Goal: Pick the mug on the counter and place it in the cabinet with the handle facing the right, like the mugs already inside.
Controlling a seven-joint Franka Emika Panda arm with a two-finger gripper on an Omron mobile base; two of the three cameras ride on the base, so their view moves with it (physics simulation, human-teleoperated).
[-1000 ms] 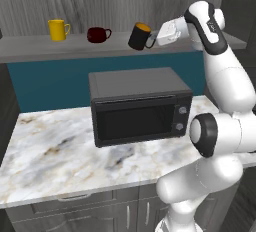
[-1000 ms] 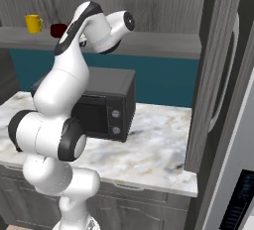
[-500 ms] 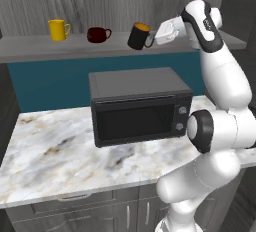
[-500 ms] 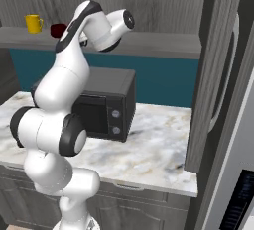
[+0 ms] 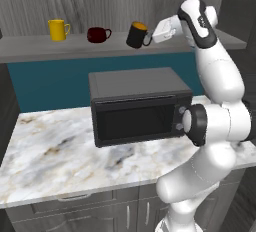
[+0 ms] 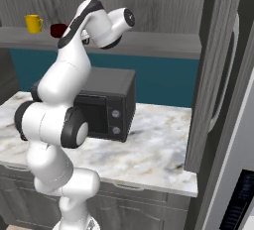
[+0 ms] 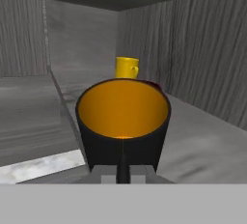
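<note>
The black mug with its orange inside hangs tilted just above the front of the cabinet shelf, its handle on the right toward the hand. My gripper is shut on the mug. In the hand view the mug sits close in front with its mouth facing the camera, and the gripper pinches its handle. Farther along the shelf stand the yellow mug and the dark red cup, partly hidden in the hand view. The marble counter lies below.
A black microwave stands on the counter right under the held mug. The grey wood-grain back wall rises behind the shelf. In the right base view a tall grey panel stands at the right.
The arm has carried the mug a little to the left along the shelf, toward the dark red cup. The grip has stayed shut.
</note>
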